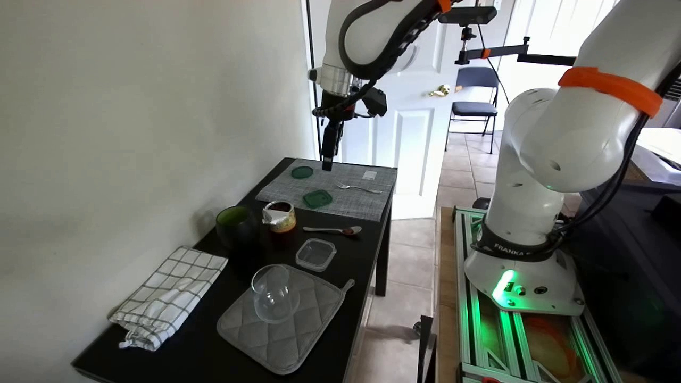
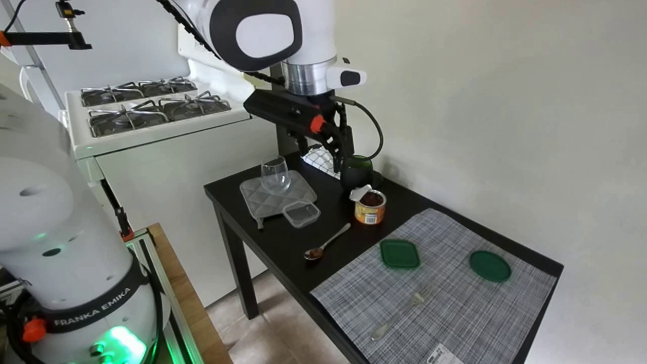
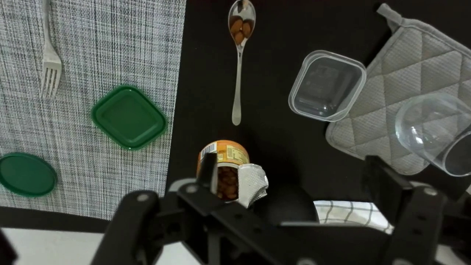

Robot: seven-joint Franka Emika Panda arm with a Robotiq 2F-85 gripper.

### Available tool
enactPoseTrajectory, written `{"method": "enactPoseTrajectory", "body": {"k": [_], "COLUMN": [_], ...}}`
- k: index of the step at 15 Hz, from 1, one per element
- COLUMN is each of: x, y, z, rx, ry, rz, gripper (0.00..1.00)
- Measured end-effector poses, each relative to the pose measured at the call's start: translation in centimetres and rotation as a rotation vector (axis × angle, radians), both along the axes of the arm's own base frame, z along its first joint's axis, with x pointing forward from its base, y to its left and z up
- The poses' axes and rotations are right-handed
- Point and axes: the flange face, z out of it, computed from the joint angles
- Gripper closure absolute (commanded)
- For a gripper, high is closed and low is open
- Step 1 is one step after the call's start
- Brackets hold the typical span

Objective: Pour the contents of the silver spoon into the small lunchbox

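Observation:
The silver spoon (image 3: 238, 81) lies on the black table with several brown nuts (image 3: 241, 30) in its bowl; it shows in both exterior views too (image 1: 323, 230) (image 2: 337, 234). The small lunchbox appears to be the clear square open tub (image 3: 327, 86), which looks bare inside; it stands beside the spoon, at the grey mitt's edge (image 1: 316, 254) (image 2: 301, 214). My gripper (image 3: 294, 175) is open and empty, fingers wide apart, high above the table. In an exterior view the gripper (image 1: 327, 164) is seen edge-on; the fingers show apart in an exterior view (image 2: 321, 159).
An opened orange can (image 2: 370, 212) of nuts stands near the spoon's handle end. A dark green cup (image 1: 237, 229) stands by the wall. A glass (image 1: 275, 298) is on the grey mitt (image 1: 298, 340). Green lids (image 3: 128, 117) and a fork (image 3: 50, 66) lie on the placemat (image 2: 470, 308).

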Motion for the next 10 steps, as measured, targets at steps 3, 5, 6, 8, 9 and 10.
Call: {"method": "enactPoseTrajectory", "body": {"k": [3, 5, 6, 8, 9, 10], "x": [0.8, 1.4, 1.6, 2.0, 2.1, 2.2], "y": [-0.2, -0.3, -0.3, -0.3, -0.3, -0.3], "z": [-2.2, -3.7, -4.4, -6.0, -6.8, -7.6], "rx": [-0.012, -0.021, -0.025, -0.032, -0.035, -0.036], "ry": [0.006, 0.005, 0.006, 0.012, 0.016, 0.022], "rz": [-0.01, -0.018, -0.021, -0.027, -0.031, -0.037], "gripper": [0.0, 0.0, 0.0, 0.0, 0.0, 0.0]}}
